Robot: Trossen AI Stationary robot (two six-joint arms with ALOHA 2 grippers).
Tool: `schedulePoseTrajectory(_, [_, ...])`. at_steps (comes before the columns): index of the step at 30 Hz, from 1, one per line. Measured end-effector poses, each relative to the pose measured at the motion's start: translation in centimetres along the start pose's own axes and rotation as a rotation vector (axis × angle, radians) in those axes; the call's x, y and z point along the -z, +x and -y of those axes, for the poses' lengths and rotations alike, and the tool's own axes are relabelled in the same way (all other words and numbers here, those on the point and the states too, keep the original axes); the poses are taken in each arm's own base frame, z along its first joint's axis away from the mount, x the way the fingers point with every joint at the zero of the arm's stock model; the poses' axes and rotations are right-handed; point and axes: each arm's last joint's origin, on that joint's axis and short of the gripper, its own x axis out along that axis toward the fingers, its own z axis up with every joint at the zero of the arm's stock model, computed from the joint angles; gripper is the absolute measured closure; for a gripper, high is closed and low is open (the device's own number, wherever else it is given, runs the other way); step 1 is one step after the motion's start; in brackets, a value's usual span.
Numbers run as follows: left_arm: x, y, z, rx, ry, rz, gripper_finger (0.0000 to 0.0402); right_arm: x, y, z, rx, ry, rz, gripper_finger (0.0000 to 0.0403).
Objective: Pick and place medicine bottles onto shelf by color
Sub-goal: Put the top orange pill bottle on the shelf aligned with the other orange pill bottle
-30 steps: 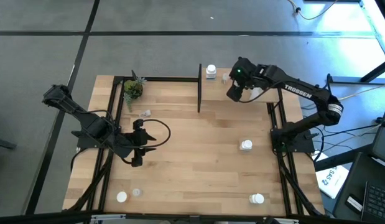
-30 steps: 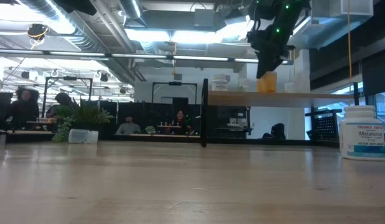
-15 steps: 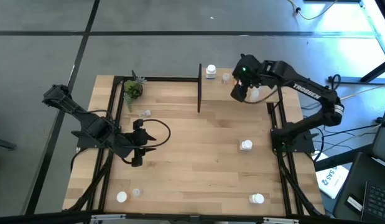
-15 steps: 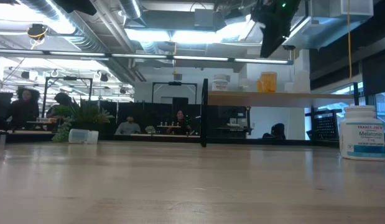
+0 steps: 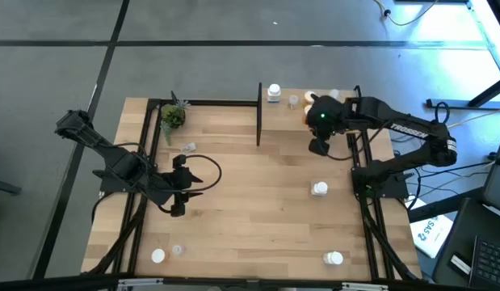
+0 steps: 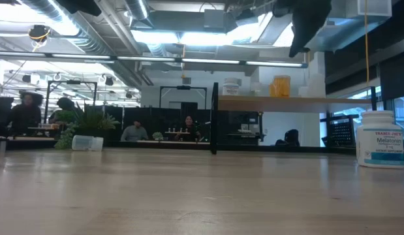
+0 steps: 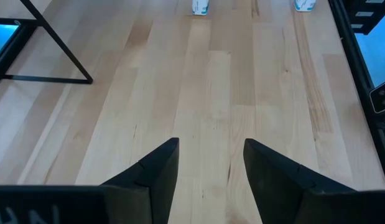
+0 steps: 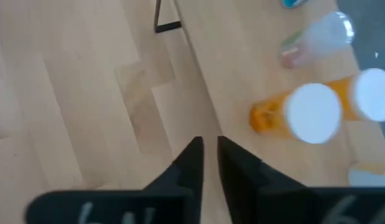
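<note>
The shelf [image 5: 286, 113] stands raised at the table's far right. A white bottle [image 5: 274, 93], a clear one [image 5: 293, 101] and orange bottles [image 8: 267, 117] with white caps stand on it. My right gripper [image 5: 317, 148] hangs high by the shelf's near edge, shut and holding nothing [image 8: 209, 140]. At the left, above bare tabletop, my left gripper [image 5: 178, 206] waits open with nothing between its fingers [image 7: 211, 146]. More bottles stand on the table: a white bottle [image 5: 319, 189] at mid right, another white one [image 5: 334, 259] at the near right, and a white bottle [image 5: 157, 256] beside a clear one [image 5: 178, 250] at the near left.
A small green plant [image 5: 173, 115] stands at the far left, with a clear bottle [image 5: 188, 147] lying near it. A black post [image 5: 259, 113] marks the shelf's left end. The table's middle is bare wood. People sit in the room behind the table [image 6: 130, 134].
My right gripper has risen from the orange bottle on the shelf and drawn back toward the table's near edge and a little right. The orange bottle stays upright on the shelf.
</note>
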Motion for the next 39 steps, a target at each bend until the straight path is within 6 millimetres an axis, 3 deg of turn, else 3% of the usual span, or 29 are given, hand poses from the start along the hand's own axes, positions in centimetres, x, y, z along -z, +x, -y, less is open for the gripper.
schedulePoseTrajectory(5, [0.0,0.0,0.0,0.000,-0.001,0.000,0.0227,0.3,2.0,-0.6,-0.004,-0.026,0.002,0.0397])
schedulePoseTrajectory(16, [0.0,0.0,0.0,0.000,-0.001,0.000,0.0227,1.2,5.9,-0.3,0.113,-0.043,0.024,0.0398])
schedulePoseTrajectory(39, [-0.5,0.0,0.1,-0.013,-0.019,0.057,0.0227,1.2,6.7,2.2,0.186,0.028,0.042,0.0400])
